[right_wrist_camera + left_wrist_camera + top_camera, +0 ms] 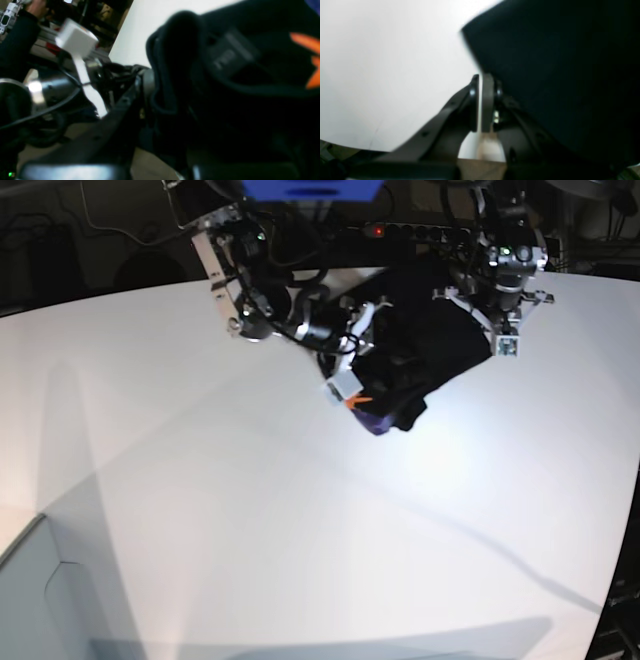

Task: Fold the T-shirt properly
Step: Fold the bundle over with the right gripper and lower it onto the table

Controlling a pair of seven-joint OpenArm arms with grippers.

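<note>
The black T-shirt is held up between my two grippers at the far middle of the white table. Its orange print faces the front. In the right wrist view, my right gripper is shut on a fold of the T-shirt near the collar, and only one finger shows beside the cloth. The orange print is at the right edge. My left gripper is shut on the edge of the T-shirt. It is at the right corner of the T-shirt.
Both arms reach in from the back, the right arm on the left and the left arm on the right. A grey box sits at the front left corner. Cables and equipment crowd the dark area behind the table.
</note>
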